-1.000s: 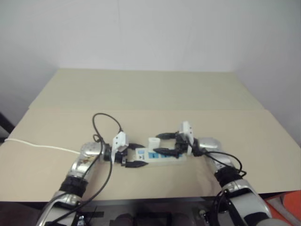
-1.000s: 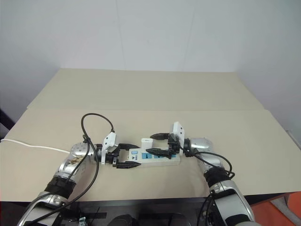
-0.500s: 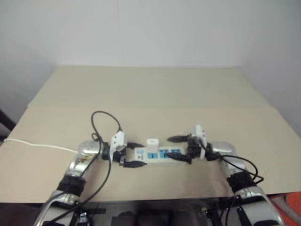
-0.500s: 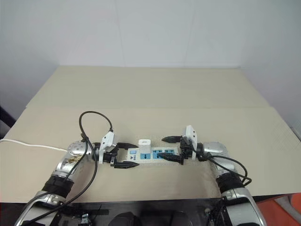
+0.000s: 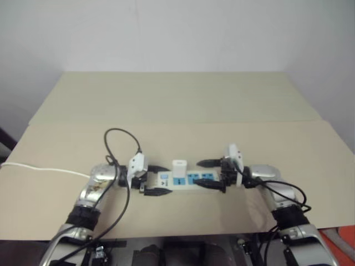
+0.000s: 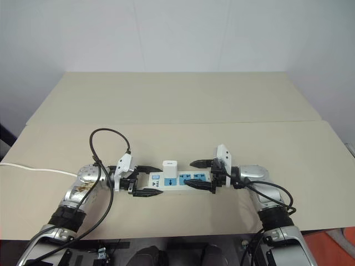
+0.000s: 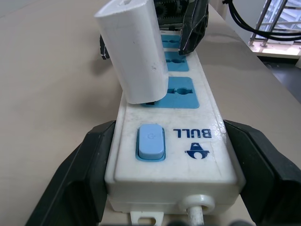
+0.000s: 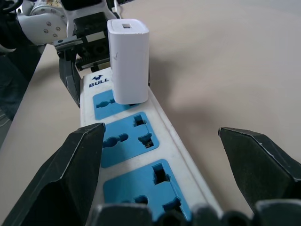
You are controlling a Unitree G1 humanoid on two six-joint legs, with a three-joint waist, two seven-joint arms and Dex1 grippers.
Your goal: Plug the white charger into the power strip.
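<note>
The power strip (image 6: 180,180) lies along the near part of the tan table (image 6: 183,105), its casing printed "BULL" beside a logo and a blue switch (image 7: 150,141). The white charger (image 6: 169,167) stands upright in the socket nearest that switch — plugged in. The left gripper (image 6: 145,181) clamps the strip's switch end between its fingers; the right gripper (image 6: 203,176) straddles the opposite end, fingers spread wide — not touching the casing.

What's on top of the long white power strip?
The white charger stands upright in the power strip's blue socket nearest the switch. The other two sockets are bare. The charger's prongs are hidden inside the socket.
</note>
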